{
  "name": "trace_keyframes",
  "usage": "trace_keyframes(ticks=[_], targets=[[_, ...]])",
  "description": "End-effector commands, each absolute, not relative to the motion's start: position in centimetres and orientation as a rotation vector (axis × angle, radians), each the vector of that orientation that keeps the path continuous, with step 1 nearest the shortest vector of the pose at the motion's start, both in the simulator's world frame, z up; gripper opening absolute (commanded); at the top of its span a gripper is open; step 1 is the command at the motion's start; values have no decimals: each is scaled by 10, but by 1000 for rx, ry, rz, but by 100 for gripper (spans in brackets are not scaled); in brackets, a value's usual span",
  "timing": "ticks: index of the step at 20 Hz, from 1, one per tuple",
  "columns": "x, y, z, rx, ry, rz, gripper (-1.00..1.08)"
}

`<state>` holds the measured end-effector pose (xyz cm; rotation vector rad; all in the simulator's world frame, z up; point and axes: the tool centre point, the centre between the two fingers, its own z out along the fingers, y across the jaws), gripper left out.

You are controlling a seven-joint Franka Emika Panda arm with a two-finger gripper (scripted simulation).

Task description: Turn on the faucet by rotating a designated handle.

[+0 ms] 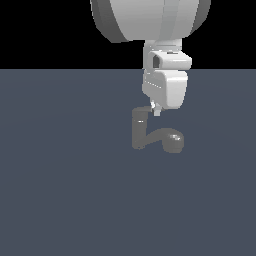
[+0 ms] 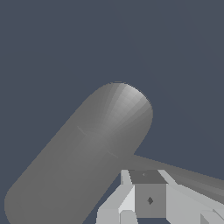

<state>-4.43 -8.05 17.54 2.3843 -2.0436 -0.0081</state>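
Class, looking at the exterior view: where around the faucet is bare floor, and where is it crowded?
Bare floor lies on both sides of the faucet and in front of it. It is crowded at the post's top, where the gripper hangs, and around the spout's head.

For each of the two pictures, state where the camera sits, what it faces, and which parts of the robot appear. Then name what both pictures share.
Exterior view: off the arm, level with the scene, facing the faucet on the grey floor; the arm's bulk and the gripper hang above the post.
Wrist view: on the wrist, looking down past the gripper onto the post top, with the handle beside it.
Shared: faucet, gripper, floor.
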Motion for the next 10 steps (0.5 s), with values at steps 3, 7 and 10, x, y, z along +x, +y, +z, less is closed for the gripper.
trace_keyframes(ticks=[3, 7, 10], targets=[[-31, -109, 174, 2360, -2075, 1, -100], [-22, -124, 173, 2351, -2084, 0, -100], [-18, -132, 173, 2347, -2089, 0, -100]])
